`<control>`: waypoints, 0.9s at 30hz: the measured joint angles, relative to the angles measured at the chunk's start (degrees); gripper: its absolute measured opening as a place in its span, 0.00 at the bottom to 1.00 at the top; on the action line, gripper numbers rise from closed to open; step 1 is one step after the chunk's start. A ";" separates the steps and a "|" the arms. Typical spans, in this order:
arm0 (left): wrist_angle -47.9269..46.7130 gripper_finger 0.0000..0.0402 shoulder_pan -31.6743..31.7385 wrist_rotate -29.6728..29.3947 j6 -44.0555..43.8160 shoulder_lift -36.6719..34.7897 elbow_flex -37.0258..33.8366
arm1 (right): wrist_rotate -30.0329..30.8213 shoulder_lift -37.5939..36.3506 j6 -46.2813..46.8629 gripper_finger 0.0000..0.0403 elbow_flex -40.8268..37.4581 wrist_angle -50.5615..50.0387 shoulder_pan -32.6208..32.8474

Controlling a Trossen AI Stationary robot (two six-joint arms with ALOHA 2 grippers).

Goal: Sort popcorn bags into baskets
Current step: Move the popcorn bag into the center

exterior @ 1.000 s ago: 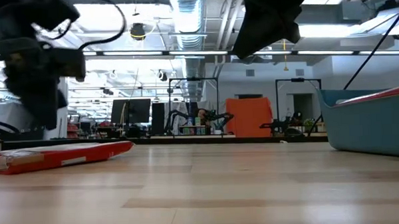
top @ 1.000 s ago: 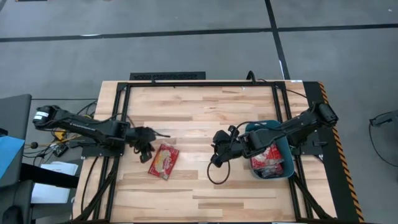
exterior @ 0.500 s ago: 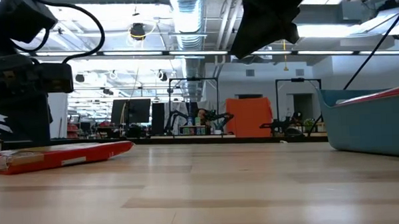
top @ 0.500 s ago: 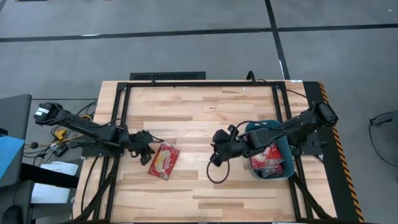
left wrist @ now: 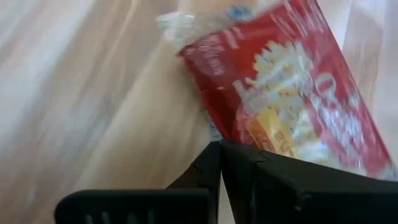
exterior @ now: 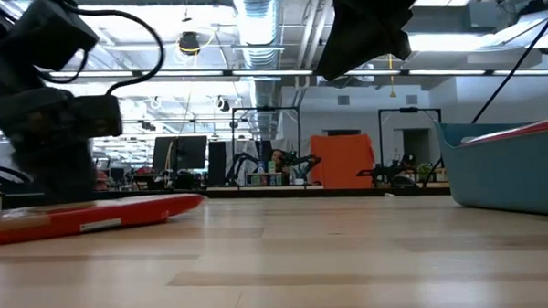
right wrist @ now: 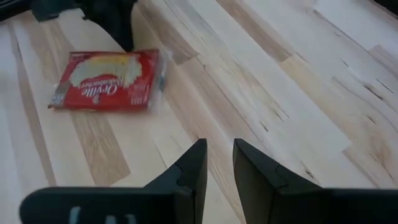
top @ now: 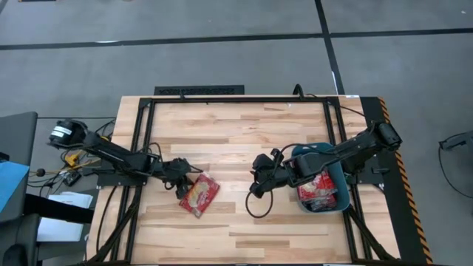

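One red popcorn bag lies flat on the wood, left of centre; it also shows in the right wrist view. My left gripper is shut and low at the bag's far-left edge. The teal basket stands at the right side of the table with several red packets inside. My right gripper hangs above the table just left of the basket, slightly open and holding nothing. My left gripper meets the bag's far-left edge with its shut fingertips, slanting down from the table's left. In the low view its fingers come down to the bag's top. The bag stays flat on the table; whether the tips bear on it or only against its edge cannot be told.
Black frame rails run along the table's left, far and right sides. A cable loop hangs by the right gripper. Bare wood lies between the bag and the basket and along the near side.
The left gripper has come down from above the table and moved toward the right, onto the bag's edge. The bag has slid a little toward the right and near side and turned slightly, still flat on the table.
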 joint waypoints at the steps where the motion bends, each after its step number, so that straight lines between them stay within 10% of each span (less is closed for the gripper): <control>1: 2.78 0.00 0.82 -0.06 0.90 1.51 0.00 | 0.00 0.00 0.00 0.25 0.00 0.17 -0.02; 12: 24.45 0.00 12.77 14.52 10.45 19.85 5.78 | 0.00 0.00 0.32 0.25 0.00 2.04 -0.02; 27: 7.11 0.00 1.14 12.02 11.85 3.96 6.98 | 0.04 0.00 -0.11 0.25 0.00 1.63 -0.63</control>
